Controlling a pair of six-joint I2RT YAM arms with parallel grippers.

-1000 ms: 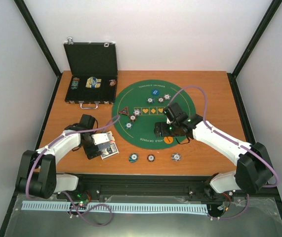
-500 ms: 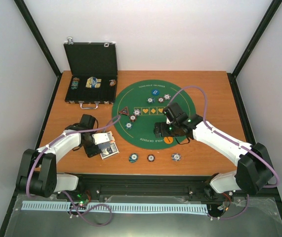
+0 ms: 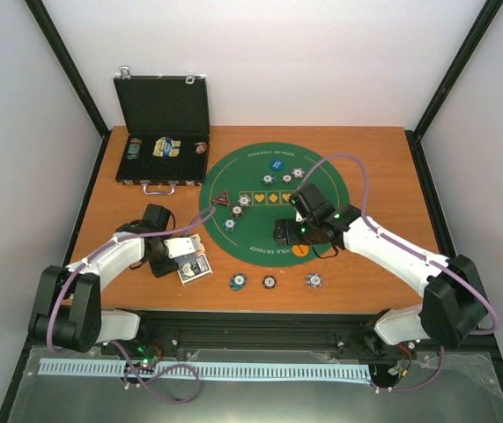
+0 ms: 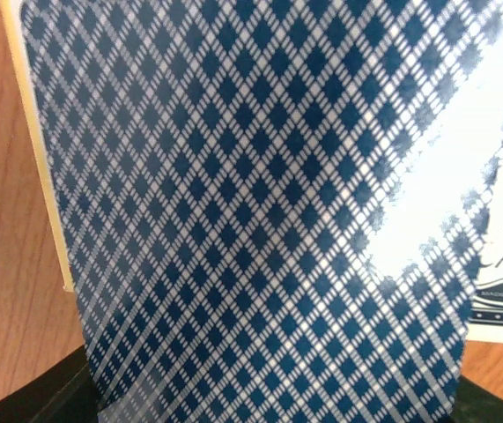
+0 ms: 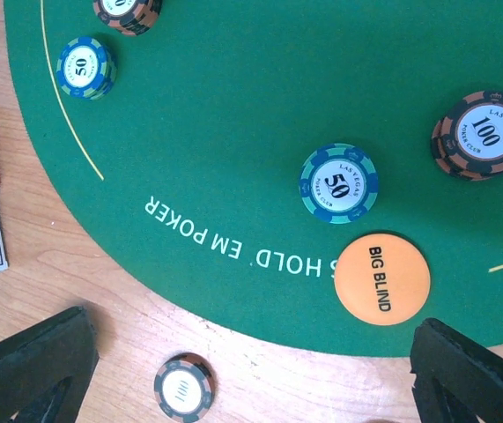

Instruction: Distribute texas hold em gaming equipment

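Left arm (image 3: pixel 108 256), right arm (image 3: pixel 390 249): white links, black joints, purple cables (image 3: pixel 357 172), black jaws; green light (image 3: pixel 304 231) on right wrist.

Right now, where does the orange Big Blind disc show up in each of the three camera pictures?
Top external: the orange BIG BLIND disc lies at the near edge of the green mat, right of centre.
Left wrist: not in it; a blue diamond-backed playing card fills the view.
Right wrist: lower right, on the mat's edge.
Shared landmark: the white HOLD EM POKER lettering beside the disc, seen in the top and right wrist views.
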